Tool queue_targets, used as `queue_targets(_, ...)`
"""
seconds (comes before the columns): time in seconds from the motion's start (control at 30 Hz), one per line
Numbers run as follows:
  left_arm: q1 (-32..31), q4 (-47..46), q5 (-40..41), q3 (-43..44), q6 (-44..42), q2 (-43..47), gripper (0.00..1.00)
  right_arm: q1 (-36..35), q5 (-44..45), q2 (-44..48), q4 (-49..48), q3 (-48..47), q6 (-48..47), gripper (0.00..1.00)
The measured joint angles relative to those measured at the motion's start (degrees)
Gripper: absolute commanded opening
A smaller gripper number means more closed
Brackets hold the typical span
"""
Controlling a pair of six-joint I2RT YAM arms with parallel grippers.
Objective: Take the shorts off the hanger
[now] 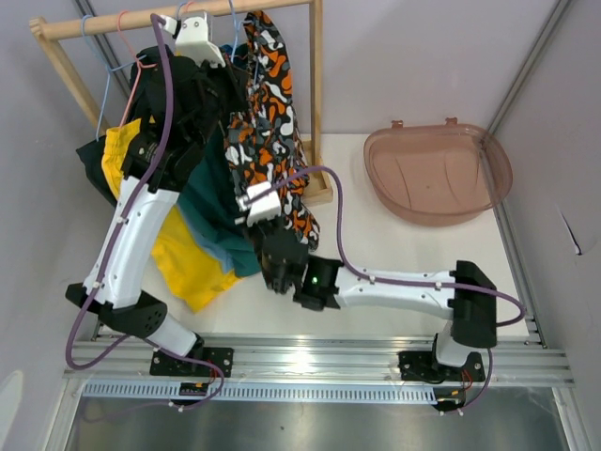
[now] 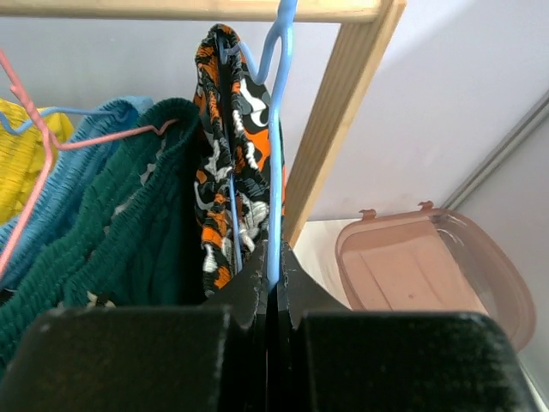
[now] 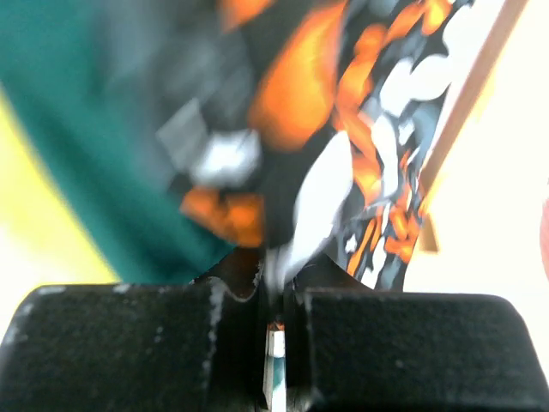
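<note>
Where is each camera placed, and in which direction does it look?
Top external: above and behind the bases, looking down on the table; both arms show whole.
Left wrist: raised beside the rack, facing towards the pink tub; the left gripper is shut on the blue hanger.
Right wrist: close and blurred; the right gripper pinches the patterned shorts.
Shared: all three see the patterned shorts.

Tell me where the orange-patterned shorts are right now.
Top view, upper centre: the patterned shorts hang rightmost on the wooden rail, between the teal shorts and the rack's right post, with the right hand gripping their lower edge.
</note>
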State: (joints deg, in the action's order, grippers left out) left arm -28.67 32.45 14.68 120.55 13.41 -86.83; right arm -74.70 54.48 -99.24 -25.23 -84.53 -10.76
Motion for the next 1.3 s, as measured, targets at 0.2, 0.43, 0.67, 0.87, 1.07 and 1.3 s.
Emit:
queue_targets(0.2,3.39,3.76,-0.11,12.41,-0.59,-7.72,0.00,-12.61,2.19,9.14,2.43,11.47,5.09,0.00)
queue_targets(0.43,5.51,9.99,-0.94,14.16,-2.49,-8.81,0.00,-22.36,10.60,12.04,11.61,14.80,14.88,0.00)
queue_targets(0.67,5.46,14.84,-5.38,14.08,-0.57,-7.39,0.00,-16.63,9.64,12.13,14.91,15.02,18.51,0.00)
queue_targets(0.87,-0.31,15.96,-7.34,-4.17,2.14,8.31,0.00,6.93,-1.05,12.66,17.49,8.48,11.26,0.00)
queue_targets(1.07,-5.44,19.50,-7.65,-13.44,3.91,24.39,0.00,37.66,-13.62,9.77,26.32,-24.09,8.72,0.00)
queue_targets(1.3,-5.46,20.33,-6.82,-14.38,4.46,30.64,0.00,62.88,-22.62,-0.07,31.08,-59.19,10.91,0.00)
